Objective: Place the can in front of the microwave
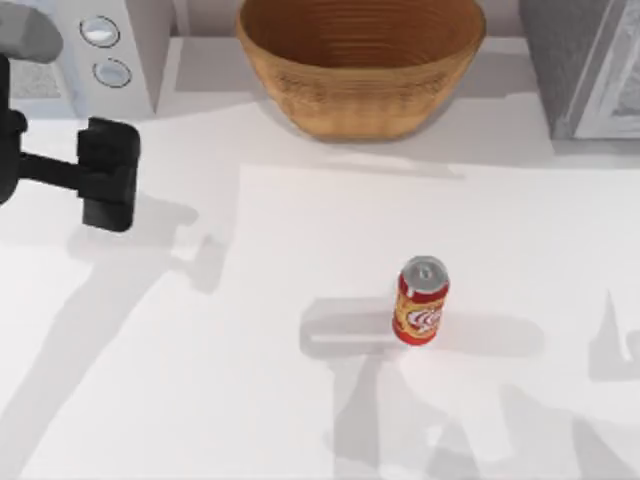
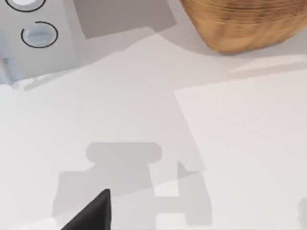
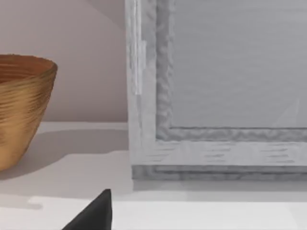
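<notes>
Left arm: AgileX limb, only its dark gripper end showing at the top view's left edge, with a slim bar running toward the right and ending in a blocky black finger. Position: over the left rear part of the white bench, raised above the surface.

Left gripper (image 1: 108, 176): black two-finger unit at the end of that arm, seen from above as a slim bar with a dark rectangular finger. One black wedge-shaped finger tip (image 2: 93, 214) shows in the left wrist view.

Right arm: one black wedge-shaped finger tip (image 3: 93, 214) shows in the right wrist view, held low and near level.
</notes>
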`<action>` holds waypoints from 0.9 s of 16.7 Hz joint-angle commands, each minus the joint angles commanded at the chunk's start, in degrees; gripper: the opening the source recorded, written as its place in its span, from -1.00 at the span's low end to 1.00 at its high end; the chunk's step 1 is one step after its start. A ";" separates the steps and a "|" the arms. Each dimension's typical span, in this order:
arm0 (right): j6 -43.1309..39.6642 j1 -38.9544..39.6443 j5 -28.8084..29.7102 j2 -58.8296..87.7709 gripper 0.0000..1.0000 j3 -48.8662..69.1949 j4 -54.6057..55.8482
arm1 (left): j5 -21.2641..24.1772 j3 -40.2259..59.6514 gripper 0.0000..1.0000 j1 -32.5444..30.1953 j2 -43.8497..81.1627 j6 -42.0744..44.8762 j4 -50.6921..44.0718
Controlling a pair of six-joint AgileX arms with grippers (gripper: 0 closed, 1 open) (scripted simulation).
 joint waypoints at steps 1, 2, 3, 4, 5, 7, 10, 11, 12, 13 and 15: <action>0.00 0.00 0.00 0.00 1.00 0.00 0.00 | 0.02 5.78 1.00 -2.10 5.88 -0.11 -3.70; 0.00 0.00 0.00 0.00 1.00 0.00 0.00 | 0.03 11.62 1.00 -4.21 11.81 -0.22 -7.43; 0.00 0.00 0.00 0.00 1.00 0.00 0.00 | 0.05 17.46 1.00 -6.32 17.75 -0.33 -11.17; 0.00 0.00 0.00 0.00 1.00 0.00 0.00 | 0.07 23.30 1.00 -8.43 23.68 -0.44 -14.90; 0.00 0.00 0.00 0.00 1.00 0.00 0.00 | 0.09 29.09 1.00 -10.52 29.57 -0.55 -18.59; 0.00 0.00 0.00 0.00 1.00 0.00 0.00 | 0.13 40.34 1.00 -14.57 40.98 -0.79 -25.74; 0.00 0.00 0.00 0.00 1.00 0.00 0.00 | 0.17 56.06 1.00 -20.18 56.80 -1.16 -35.65; 0.00 0.00 0.00 0.00 1.00 0.00 0.00 | 0.18 60.78 1.00 -21.86 61.52 -1.28 -38.60; 0.00 0.00 0.00 0.00 1.00 0.00 0.00 | 0.19 65.18 1.00 -23.41 65.92 -1.41 -41.35; 0.00 0.00 0.00 0.00 1.00 0.00 0.00 | 0.20 69.24 1.00 -24.84 69.98 -1.53 -43.89; 0.00 0.00 0.00 0.00 1.00 0.00 0.00 | 0.20 76.23 1.00 -27.29 76.96 -1.76 -48.25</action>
